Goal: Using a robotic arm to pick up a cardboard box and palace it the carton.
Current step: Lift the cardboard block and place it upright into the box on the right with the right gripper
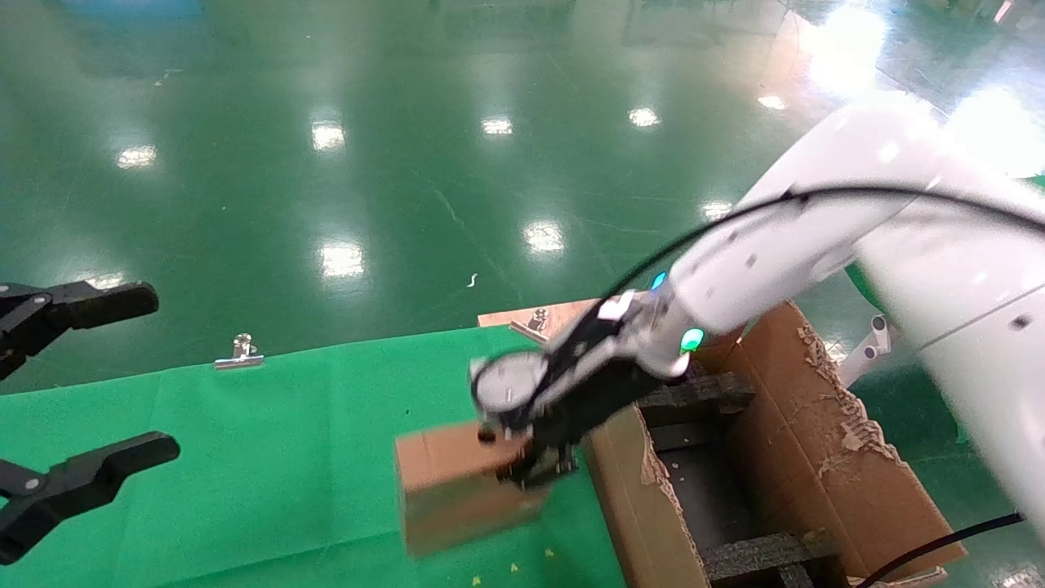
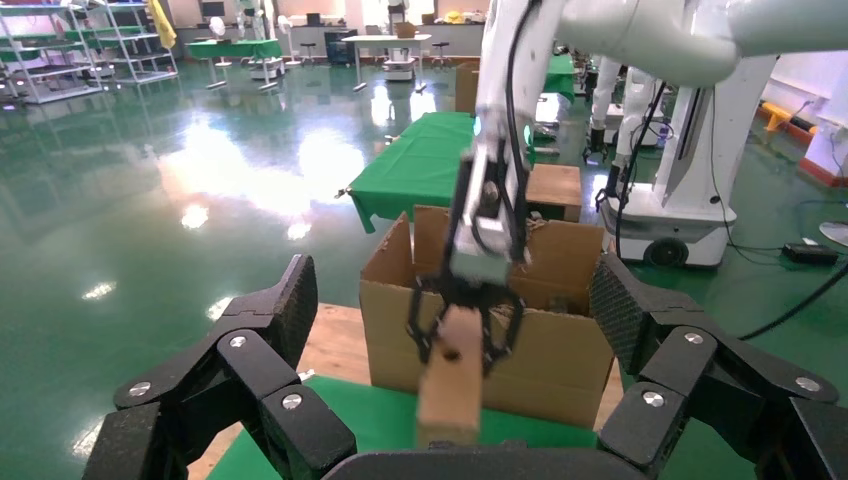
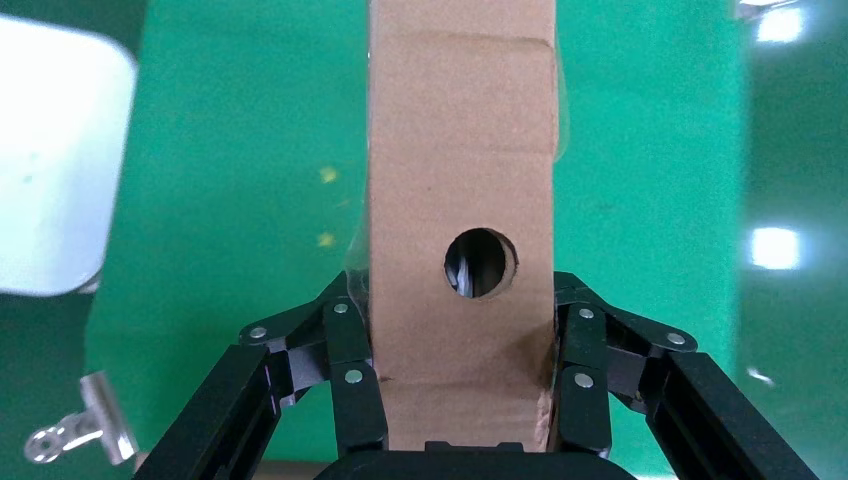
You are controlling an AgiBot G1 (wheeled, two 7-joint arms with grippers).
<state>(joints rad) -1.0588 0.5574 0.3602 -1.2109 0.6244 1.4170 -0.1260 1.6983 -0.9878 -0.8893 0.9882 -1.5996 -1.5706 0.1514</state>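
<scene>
Brown cardboard box (image 1: 457,490) is clamped between the fingers (image 3: 345,350) of my right gripper (image 1: 522,457), narrow face with its round hole (image 3: 480,263) toward the wrist. It hangs lifted above the green cloth (image 1: 245,457), just left of the carton (image 1: 816,441), whose black foam inserts (image 1: 694,392) show inside. My left gripper (image 1: 73,384) sits parked at the left edge, fingers spread and holding nothing.

Cardboard box (image 1: 457,490) just left of carton (image 1: 784,457).
</scene>
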